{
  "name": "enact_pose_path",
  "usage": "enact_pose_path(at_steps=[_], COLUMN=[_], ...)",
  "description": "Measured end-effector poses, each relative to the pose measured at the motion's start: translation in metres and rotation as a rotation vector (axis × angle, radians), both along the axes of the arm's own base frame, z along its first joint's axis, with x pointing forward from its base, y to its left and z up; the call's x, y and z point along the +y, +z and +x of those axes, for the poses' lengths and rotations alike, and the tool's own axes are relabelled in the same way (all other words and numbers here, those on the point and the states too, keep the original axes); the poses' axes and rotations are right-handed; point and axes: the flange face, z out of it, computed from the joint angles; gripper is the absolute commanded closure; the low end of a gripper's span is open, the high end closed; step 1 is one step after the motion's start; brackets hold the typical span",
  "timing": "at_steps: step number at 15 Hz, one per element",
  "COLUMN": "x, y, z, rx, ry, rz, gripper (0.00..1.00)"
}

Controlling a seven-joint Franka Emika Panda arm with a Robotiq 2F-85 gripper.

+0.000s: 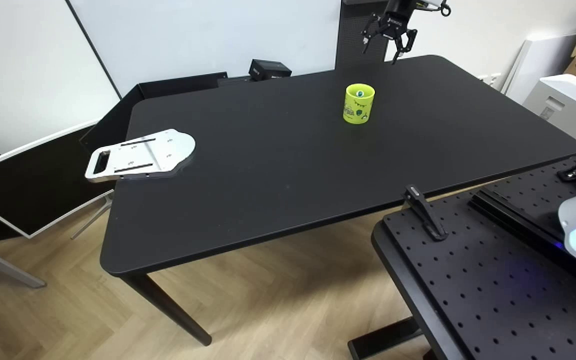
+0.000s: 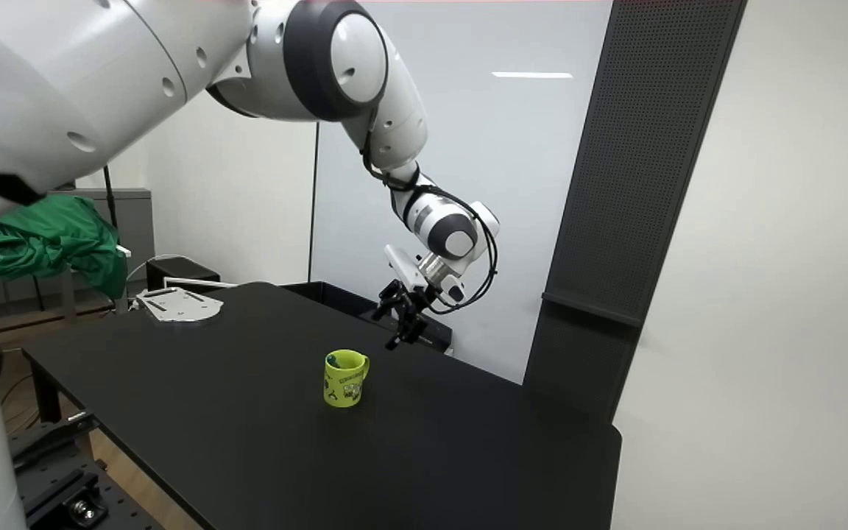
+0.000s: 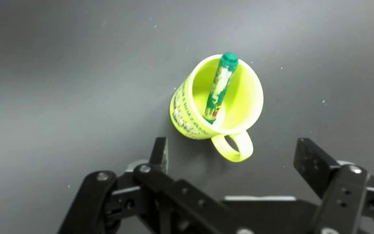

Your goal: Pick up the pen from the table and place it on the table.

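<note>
The pen is a short green marker [image 3: 221, 84] with a worn pale label. It leans inside the yellow-green cup [image 3: 182, 109], its green end at the rim. In both exterior views only the tip of the pen [image 1: 360, 93] [image 2: 333, 361] shows. The cup [image 1: 356, 111] [image 2: 342, 387] stands upright on the black table [image 1: 248, 170] [image 2: 262, 427]. My gripper [image 3: 234, 154] is open and empty, its fingers wide apart. It is above the table's far edge in both exterior views [image 1: 380, 54] [image 2: 384, 330], apart from the cup, on its handle side.
A white slotted plate with a handle hole [image 1: 143, 152] [image 2: 179, 303] overhangs the table's end. A black perforated board [image 1: 488, 270] with a clamp [image 1: 425, 212] adjoins the near edge. A white wall panel [image 1: 208, 35] and a black box [image 1: 269, 70] stand behind the far edge.
</note>
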Motion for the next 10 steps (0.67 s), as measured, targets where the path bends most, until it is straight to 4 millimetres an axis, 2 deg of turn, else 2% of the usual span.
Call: enact_pose_path(at_steps=[6, 10], x=[-0.005, -0.006], y=[-0.006, -0.008], z=[-0.006, -0.014], rx=[-0.258, -0.305], ry=[0.123, 0.143], rz=[-0.251, -0.288], gripper=[0.0, 0.0])
